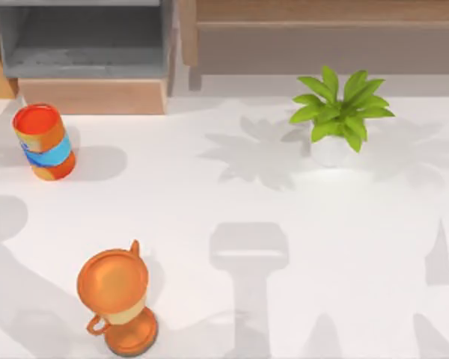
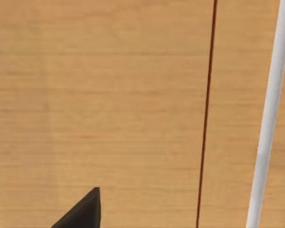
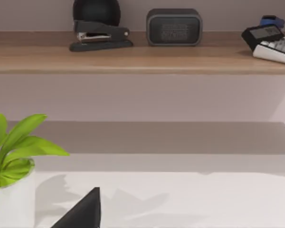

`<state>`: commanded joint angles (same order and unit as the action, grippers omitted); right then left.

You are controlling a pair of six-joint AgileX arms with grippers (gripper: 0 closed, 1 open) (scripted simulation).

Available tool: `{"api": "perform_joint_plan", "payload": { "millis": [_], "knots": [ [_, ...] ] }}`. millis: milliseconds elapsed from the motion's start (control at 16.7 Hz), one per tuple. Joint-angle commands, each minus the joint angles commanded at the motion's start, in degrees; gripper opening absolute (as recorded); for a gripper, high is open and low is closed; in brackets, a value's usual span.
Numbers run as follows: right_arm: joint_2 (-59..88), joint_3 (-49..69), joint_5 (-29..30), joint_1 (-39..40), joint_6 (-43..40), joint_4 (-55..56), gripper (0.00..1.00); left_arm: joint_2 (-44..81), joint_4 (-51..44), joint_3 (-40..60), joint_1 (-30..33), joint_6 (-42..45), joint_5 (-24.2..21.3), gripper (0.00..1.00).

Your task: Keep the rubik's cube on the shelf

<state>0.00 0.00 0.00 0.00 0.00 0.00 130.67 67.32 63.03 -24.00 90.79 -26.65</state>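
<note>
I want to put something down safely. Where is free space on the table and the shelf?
The table is bare between the can, the trophy cup and the potted plant. On the shelf, the stapler, speaker and calculator crowd the back; its front strip is free.

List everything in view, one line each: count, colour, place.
can: 1, orange with blue band, table's left side, top view.
trophy cup: 1, orange, front left.
plant: 1, green leaves, white pot, right of centre, before the shelf.
open box: 1, grey inside, wood front, back left.
shelf: 1, light-brown wood, back right.
stapler: 1, black, on shelf, right wrist view.
speaker: 1, dark grey, on shelf.
calculator: 1, black with pale keys, on shelf.
table: 1, white.
left gripper fingertip: 1, black, over wood surface.
right gripper fingertip: 1, black, facing the shelf.
</note>
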Motion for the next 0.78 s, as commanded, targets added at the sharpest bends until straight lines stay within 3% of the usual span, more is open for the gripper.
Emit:
{"api": "perform_joint_plan", "payload": {
  "millis": [780],
  "knots": [
    [0.00,0.00,0.00,0.00,0.00,0.00,1.00,3.07,-3.46,6.56,1.46,-0.05,1.42,1.00]
  ]
}}
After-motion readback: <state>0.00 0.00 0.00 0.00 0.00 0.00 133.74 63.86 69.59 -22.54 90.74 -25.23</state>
